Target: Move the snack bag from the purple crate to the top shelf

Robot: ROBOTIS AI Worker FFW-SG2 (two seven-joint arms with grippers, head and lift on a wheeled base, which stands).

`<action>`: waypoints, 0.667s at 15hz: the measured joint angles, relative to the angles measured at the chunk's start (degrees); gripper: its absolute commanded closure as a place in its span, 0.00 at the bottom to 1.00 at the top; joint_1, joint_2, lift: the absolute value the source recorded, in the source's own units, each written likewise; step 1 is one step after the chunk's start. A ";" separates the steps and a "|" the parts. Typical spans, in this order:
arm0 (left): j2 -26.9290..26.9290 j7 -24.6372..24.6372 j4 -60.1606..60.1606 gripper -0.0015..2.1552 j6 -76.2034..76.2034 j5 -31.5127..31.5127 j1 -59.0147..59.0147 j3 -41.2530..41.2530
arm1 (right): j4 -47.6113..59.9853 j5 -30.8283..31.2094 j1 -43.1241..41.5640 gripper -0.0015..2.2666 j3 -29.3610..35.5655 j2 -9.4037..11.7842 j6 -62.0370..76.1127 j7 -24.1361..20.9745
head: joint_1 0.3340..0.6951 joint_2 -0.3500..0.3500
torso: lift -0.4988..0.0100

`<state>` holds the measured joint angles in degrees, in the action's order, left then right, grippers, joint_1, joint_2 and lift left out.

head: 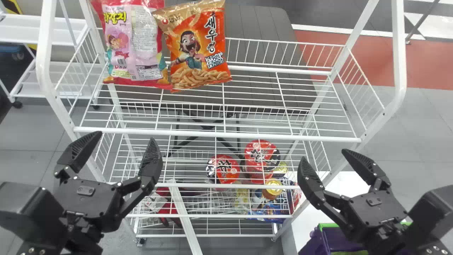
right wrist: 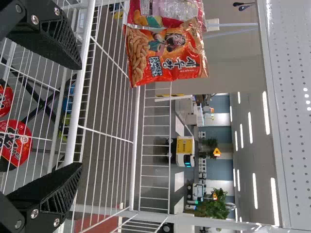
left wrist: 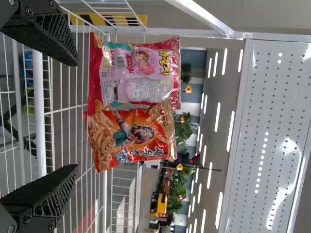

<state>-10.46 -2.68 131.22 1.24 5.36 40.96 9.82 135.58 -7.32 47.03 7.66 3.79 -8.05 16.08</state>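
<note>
Snack bags stand upright side by side on the top shelf [head: 212,133] beyond our left gripper [head: 123,140], the orange bag [head: 198,53] overlapping the pink bag [head: 143,42]. That gripper's fingers are spread, with nothing between them. Our right gripper [head: 325,156] is likewise spread and holds nothing, and beneath it sits the purple crate [head: 313,244], partly covered by the arm; we cannot tell what it holds. The shelf is white open wire with a railed edge, through which we see red-lidded cups [head: 226,169] lower down, between our grippers. Grey floor [head: 424,141] spreads past the right gripper to a reddish-orange band [head: 424,60]; farther off are leafy plants [right wrist: 214,206] and bright ceiling strips [right wrist: 254,194].
</note>
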 measured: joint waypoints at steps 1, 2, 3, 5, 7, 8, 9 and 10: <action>0.00 0.14 0.02 0.03 0.19 0.00 0.00 -0.03 | 0.00 0.02 0.00 0.05 0.00 0.00 -0.07 0.00 | 1.00 0.33 | 0.77; 0.00 0.20 0.06 0.03 0.34 0.00 0.00 -0.05 | 0.00 0.02 0.03 0.05 0.02 0.00 -0.18 0.00 | 1.00 0.33 | 0.76; 0.00 0.22 0.06 0.03 0.40 0.00 0.00 -0.06 | 0.01 0.02 0.09 0.05 0.04 0.00 -0.19 0.00 | 1.00 0.33 | 0.75; 0.00 0.16 0.05 0.03 0.41 -0.03 0.00 -0.06 | 0.02 -0.04 0.20 0.05 0.12 0.04 -0.19 0.00 | 1.00 0.33 | 0.74; 0.00 0.07 0.03 0.03 0.36 -0.32 0.05 -0.06 | 0.03 -0.06 0.23 0.05 0.14 0.10 -0.28 0.00 | 1.00 0.33 | 0.72; 0.00 0.05 0.02 0.03 0.33 -0.46 0.10 -0.03 | 0.03 -0.06 0.20 0.05 0.12 0.20 -0.33 0.00 | 1.00 0.33 | 0.71; 0.01 0.05 0.03 0.03 0.31 -0.56 0.16 -0.01 | 0.03 -0.06 0.19 0.05 0.11 0.27 -0.34 0.00 | 1.00 0.33 | 0.71; 0.04 0.05 0.04 0.03 0.31 -0.64 0.22 0.01 | 0.03 -0.06 0.18 0.05 0.13 0.32 -0.35 0.00 | 1.00 0.33 | 0.70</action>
<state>-10.41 -2.64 131.25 1.54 4.72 41.18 9.83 135.61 -7.38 47.20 7.79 4.11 -8.40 16.08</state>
